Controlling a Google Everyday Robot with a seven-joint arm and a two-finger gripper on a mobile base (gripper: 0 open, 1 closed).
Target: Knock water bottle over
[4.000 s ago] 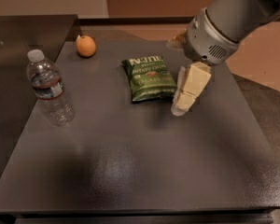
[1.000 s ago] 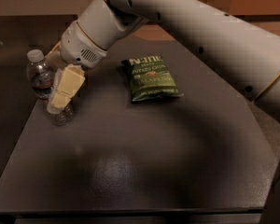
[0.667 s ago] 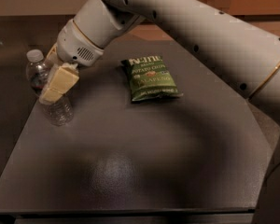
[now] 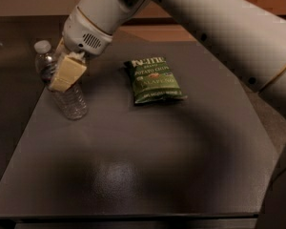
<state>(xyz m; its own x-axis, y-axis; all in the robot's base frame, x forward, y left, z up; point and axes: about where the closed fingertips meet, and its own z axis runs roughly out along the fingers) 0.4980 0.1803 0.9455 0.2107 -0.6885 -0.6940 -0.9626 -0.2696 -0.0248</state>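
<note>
Arm (image 4: 205,27) slants down across table (image 4: 157,175), tool (image 4: 59,82) pinched narrow, overlapping middle of upright water bottle (image 4: 72,103)

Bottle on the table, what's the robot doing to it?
The robot arm has its claw right in front of the water bottle's upper part, near the left side of the table. It looks set to grasp it. The bottle is upright, not tipped. A green chip bag lies flat nearby.

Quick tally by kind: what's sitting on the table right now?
water bottle: 1
green chip bag: 1
orange: 1
Total: 3
The end effector is in front of the water bottle's upper half, at the table's left side.
</note>
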